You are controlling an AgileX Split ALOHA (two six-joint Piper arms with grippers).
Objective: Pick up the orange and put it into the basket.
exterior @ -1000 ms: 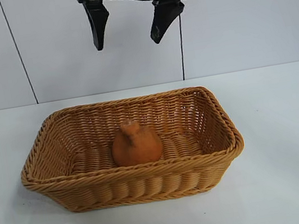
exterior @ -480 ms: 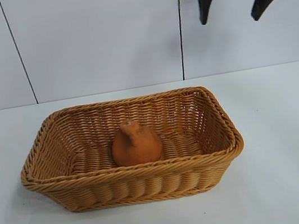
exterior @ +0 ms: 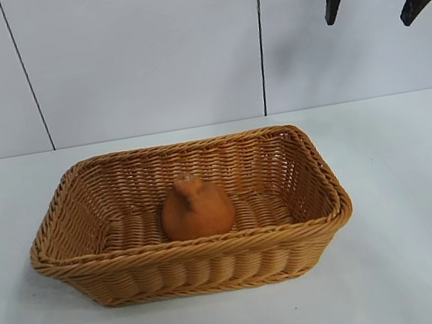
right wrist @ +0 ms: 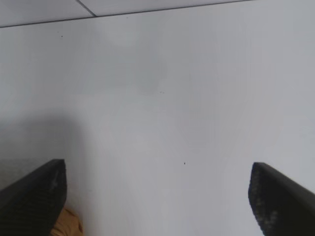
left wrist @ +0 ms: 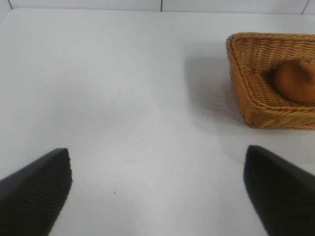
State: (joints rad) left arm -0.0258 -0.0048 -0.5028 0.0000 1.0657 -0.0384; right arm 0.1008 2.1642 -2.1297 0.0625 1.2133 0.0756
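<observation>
One orange [exterior: 197,208], one basket [exterior: 315,164].

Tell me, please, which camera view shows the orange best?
The exterior view: the orange sits whole in the middle of the basket, facing the camera. The left wrist view shows it partly cut by the edge. The right wrist view does not show it.

From my left wrist camera I see the left gripper [left wrist: 157,191] with its two dark fingers [left wrist: 37,189] spread wide — nothing between them but bare white table [left wrist: 123,98]. Well apart from the fingers sits the basket [left wrist: 246,93], only one end in frame, and the orange [left wrist: 297,80] rests inside it — partly hidden by the woven rim.
</observation>
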